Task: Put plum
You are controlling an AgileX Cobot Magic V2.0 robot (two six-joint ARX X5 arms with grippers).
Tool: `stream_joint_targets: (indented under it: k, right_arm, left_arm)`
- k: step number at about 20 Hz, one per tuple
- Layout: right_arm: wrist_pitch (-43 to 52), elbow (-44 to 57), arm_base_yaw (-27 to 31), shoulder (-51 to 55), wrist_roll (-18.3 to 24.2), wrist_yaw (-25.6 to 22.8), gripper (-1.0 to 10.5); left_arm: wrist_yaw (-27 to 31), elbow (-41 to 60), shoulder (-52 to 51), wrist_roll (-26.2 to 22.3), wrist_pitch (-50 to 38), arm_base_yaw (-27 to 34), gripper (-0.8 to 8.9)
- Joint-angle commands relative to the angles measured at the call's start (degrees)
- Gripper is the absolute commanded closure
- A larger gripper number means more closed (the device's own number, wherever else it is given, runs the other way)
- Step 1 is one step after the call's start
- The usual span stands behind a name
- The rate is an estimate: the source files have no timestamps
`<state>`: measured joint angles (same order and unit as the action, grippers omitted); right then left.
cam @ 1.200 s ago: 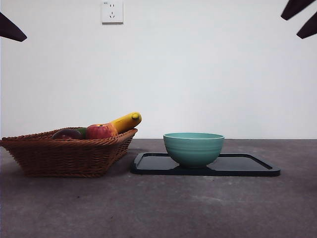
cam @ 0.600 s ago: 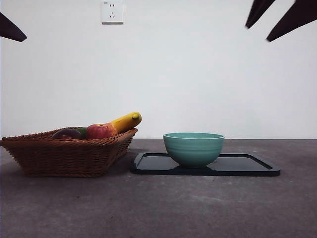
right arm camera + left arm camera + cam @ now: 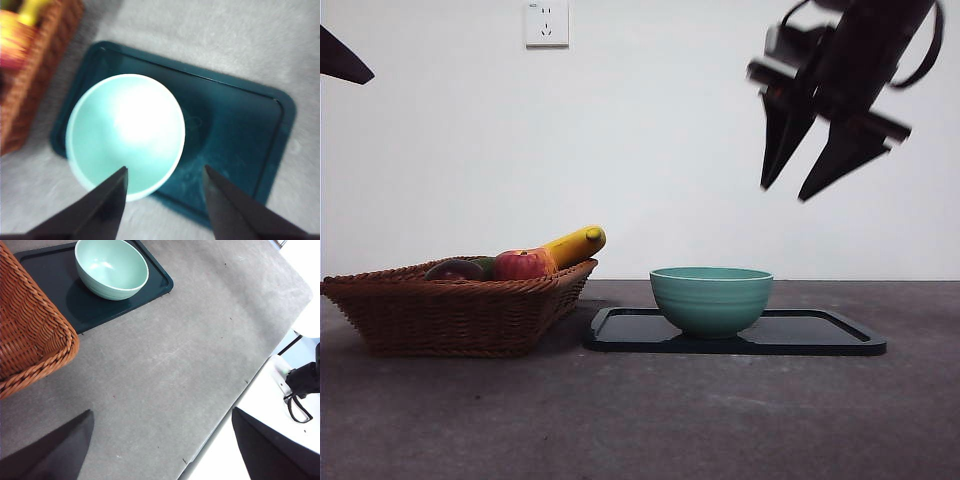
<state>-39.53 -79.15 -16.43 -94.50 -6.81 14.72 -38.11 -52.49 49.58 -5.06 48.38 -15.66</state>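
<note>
text: none legible | labels: none | wall socket (image 3: pixel 547 23): tiny mark, unreadable

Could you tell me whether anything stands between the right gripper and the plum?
Yes: the apple and banana lie in the basket on the plum's gripper-facing side. The right gripper hangs open above the bowl.

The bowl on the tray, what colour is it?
The bowl is a pale mint green, plain and empty; the left wrist view shows it best.
</note>
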Motion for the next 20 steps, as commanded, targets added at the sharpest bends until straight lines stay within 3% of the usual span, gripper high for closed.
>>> stream_joint_targets:
  k: [1,13,17,20]
  right_arm:
    - [2.1,-1.4,-0.3,-4.0,0.8,-0.2,7.1]
    - [7.4,-1.4,-0.6,-13.8,0.0,-0.2,7.1]
    - [8.4,-1.4,-0.7,-14.9,-0.1,-0.2,7.6]
    - [8.4,-1.4,-0.7,-15.2,-0.1,-0.2,8.6]
  left_arm:
    - [-0.5,-1.2,0.3,-0.7,-0.3,-0.2,3.77]
    - [-0.5,-1.2,0.3,-0.7,-0.3,-0.2,3.77]
    - [-0.5,-1.2,0.3,-0.7,-0.3,-0.2,3.77]
    - [-0.5,-1.2,0.3,-0.7,-0.3,-0.2,3.77]
